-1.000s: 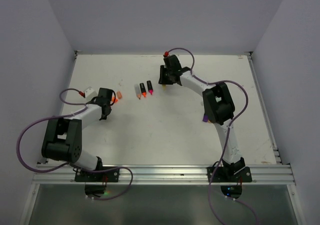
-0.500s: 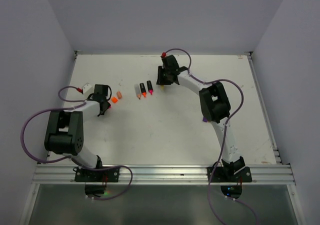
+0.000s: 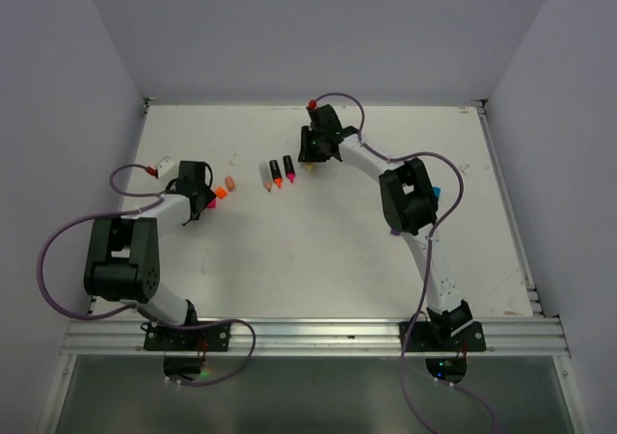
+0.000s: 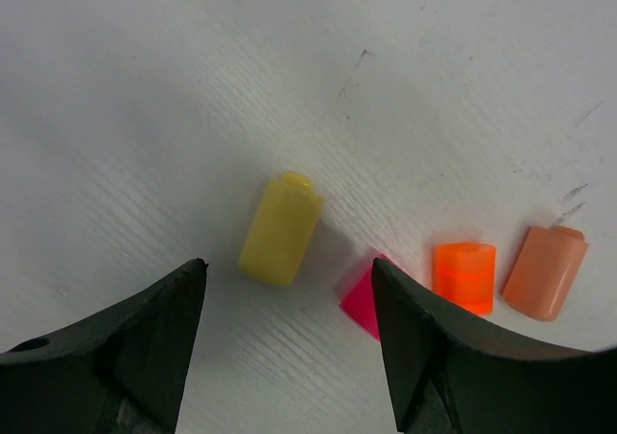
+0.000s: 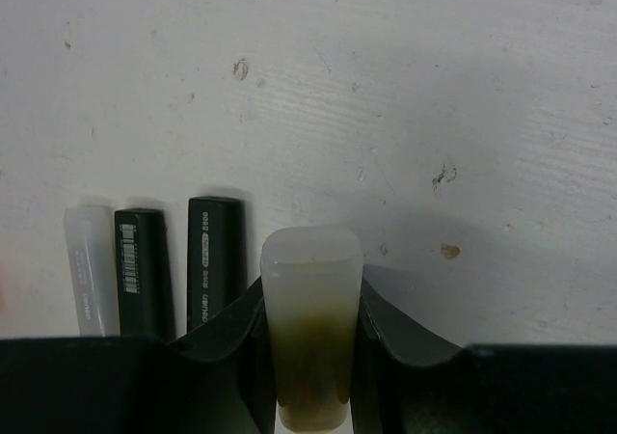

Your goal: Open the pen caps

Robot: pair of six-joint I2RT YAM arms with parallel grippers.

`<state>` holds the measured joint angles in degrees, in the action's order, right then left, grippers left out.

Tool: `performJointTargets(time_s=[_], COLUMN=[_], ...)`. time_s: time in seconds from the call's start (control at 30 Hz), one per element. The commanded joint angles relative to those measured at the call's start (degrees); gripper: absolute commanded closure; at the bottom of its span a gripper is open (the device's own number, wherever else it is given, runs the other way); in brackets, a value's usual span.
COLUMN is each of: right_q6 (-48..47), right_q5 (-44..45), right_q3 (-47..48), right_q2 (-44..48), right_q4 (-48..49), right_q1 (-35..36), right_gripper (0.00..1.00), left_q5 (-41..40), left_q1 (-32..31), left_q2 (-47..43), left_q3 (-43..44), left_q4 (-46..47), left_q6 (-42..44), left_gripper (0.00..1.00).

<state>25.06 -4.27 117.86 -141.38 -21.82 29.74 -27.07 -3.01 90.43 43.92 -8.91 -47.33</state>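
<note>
On the table (image 3: 289, 260), the left arm (image 3: 120, 265) has moved a little toward the far side over the last second, and the right arm (image 3: 410, 198) has edged toward the far left. The left gripper (image 4: 289, 265) hangs spread wide around the yellow cap (image 4: 281, 229), clear of it. The right gripper (image 5: 310, 304) is clamped on a pale pen (image 5: 310, 260), just beside three laid pens (image 5: 145, 265). The pink cap (image 4: 360, 296), orange cap (image 4: 464, 277) and peach cap (image 4: 545, 272) lie to the yellow one's right. The yellow cap looks freshly dropped, so the held pen probably joins the row next.
</note>
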Motion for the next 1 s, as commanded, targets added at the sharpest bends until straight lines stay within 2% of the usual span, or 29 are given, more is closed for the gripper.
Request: performJointTargets(time_s=[0.0,0.03,0.13,0.37,0.5,0.53,0.7,0.8,0.83,0.97], right_q6=[-0.36,-0.45,-0.36,0.52,0.25,0.25,-1.23,-2.73,-2.82,-2.03], right_q5=[-0.74,-0.74,-0.56,3.64,7.42,8.31,12.62,18.14,20.68,23.95], right_q3=[2.98,3.51,5.01,3.25,-0.87,-4.01,-15.89,-27.55,-29.95,-39.1], right_q2=[-1.26,-1.61,-2.41,1.19,7.42,10.83,23.32,32.11,33.96,41.52], right_q4=[-1.73,-1.82,-3.05,-2.7,-2.44,-2.0,-1.82,-4.18,-4.8,-8.75], right_q1=[0.85,1.02,1.81,2.26,1.2,0.77,-3.36,-4.95,-5.21,-6.88], right_gripper=[0.78,0.68,0.58,0.46,0.43,0.4,0.39,0.41,0.41,0.43], left_q5=[-0.62,0.17,1.84,8.34,11.25,11.68,13.97,12.84,12.4,13.27], left_q1=[0.54,0.54,0.54,0.37,-0.07,-0.42,-2.88,-7.97,-11.37,-18.43], left_q2=[-5.08,-7.09,-10.52,-15.72,-18.8,-19.76,-22.23,-22.93,-22.93,-21.62], left_q3=[1.43,1.26,0.99,2.04,1.96,2.04,2.05,2.22,2.22,1.52], left_q4=[1.52,1.78,3.02,3.46,3.64,3.11,2.49,2.23,2.49,6.26], left_q6=[0.31,0.14,0.22,3.03,4.61,4.7,4.62,4.0,3.65,1.11], left_gripper=[0.27,0.25,0.19,0.11,0.07,0.07,0.05,0.05,0.05,0.06])
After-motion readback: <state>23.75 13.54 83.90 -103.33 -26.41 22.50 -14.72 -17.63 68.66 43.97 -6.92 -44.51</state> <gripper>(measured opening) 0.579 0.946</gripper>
